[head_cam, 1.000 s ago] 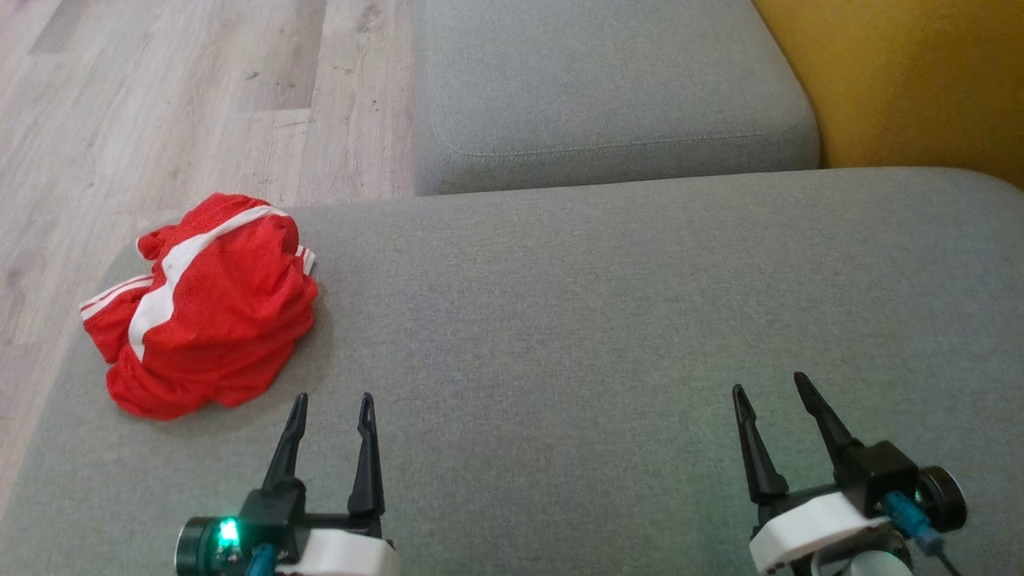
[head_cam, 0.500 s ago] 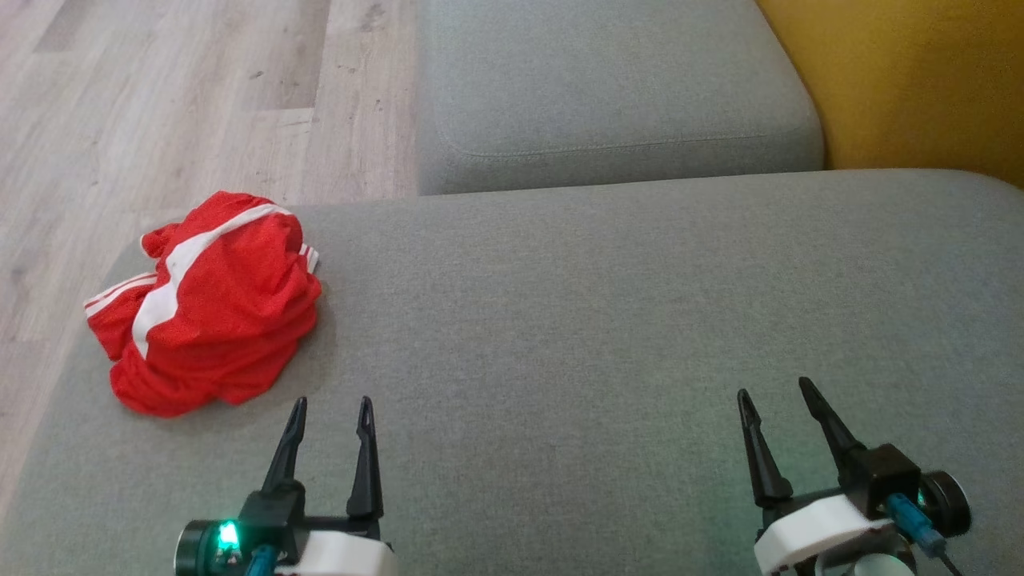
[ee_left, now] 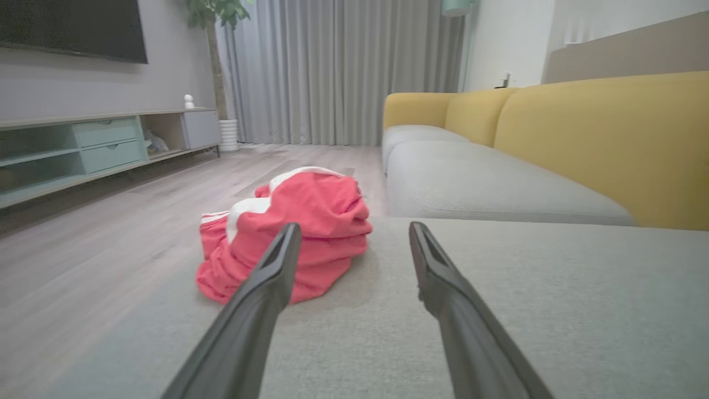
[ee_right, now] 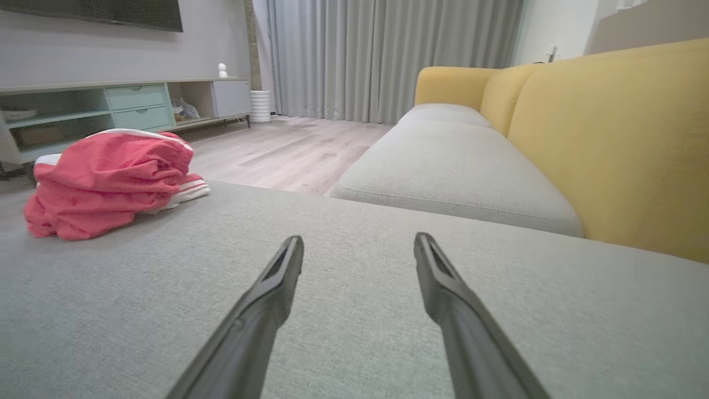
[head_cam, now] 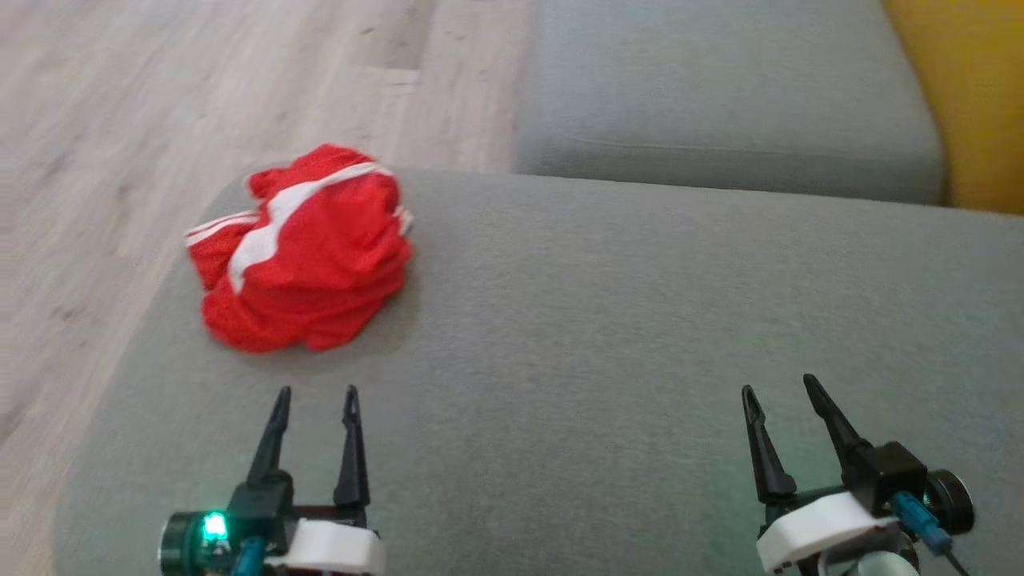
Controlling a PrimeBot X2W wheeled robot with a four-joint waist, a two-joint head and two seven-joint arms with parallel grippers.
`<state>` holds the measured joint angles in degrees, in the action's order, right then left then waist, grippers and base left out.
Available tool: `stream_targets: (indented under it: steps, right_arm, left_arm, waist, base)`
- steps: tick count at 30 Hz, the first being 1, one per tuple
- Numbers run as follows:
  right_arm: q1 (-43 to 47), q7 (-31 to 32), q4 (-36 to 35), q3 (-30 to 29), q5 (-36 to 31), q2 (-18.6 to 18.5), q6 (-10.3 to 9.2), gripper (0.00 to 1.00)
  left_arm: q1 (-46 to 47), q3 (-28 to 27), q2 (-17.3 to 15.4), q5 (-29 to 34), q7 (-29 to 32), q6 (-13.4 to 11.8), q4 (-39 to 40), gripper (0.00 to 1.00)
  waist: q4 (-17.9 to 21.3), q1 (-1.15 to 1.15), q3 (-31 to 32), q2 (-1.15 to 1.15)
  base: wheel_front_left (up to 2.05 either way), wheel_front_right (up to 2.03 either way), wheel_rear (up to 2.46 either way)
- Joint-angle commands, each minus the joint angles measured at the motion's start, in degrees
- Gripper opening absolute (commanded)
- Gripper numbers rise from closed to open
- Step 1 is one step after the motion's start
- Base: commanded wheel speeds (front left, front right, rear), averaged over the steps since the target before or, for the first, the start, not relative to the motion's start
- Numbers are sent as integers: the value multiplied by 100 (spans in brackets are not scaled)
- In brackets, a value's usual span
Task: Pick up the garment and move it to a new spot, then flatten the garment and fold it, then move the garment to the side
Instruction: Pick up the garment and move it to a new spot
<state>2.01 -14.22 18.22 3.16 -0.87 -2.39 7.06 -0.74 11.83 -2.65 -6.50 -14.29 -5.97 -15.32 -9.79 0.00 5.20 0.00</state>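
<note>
The garment [head_cam: 308,248] is a crumpled heap of red cloth with white stripes, lying near the far left corner of the grey sofa cushion [head_cam: 608,336]. It also appears in the left wrist view as the garment [ee_left: 310,221] and in the right wrist view as the garment [ee_right: 105,180] at the left. My left gripper [head_cam: 315,394] stands open a short way in front of the heap, empty, not touching it. My right gripper [head_cam: 780,384] is open and empty over the cushion's near right part, far from the cloth.
A second grey cushion [head_cam: 720,104] lies beyond, with the yellow backrest [head_cam: 968,96] at the right. Wooden floor [head_cam: 160,120] drops off left of the cushion edge. A low TV cabinet [ee_left: 83,149] and curtains [ee_left: 343,72] stand across the room.
The head camera has swung left, so the whole picture shifted right and the garment sits nearer the middle. Both grippers keep their open pose; the garment lies as before.
</note>
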Motion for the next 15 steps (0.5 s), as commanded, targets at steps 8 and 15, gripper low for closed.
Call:
stream_targets:
  steps: [8, 15]
  right_arm:
    - [-234, -78, -221, 99, 109, -49, 43, 100]
    - [-218, -78, -232, 134, 60, -49, 43, 100]
  left_arm:
    - [300, -359, -23, 123, -71, 54, 188, 100]
    - [340, -471, -23, 245, -71, 125, 272, 100]
  waist:
    - [-935, 0, -89, 0]
    - [-1384, 0, -210, 0]
  base:
    - [0, 0, 0]
    - [0, 0, 0]
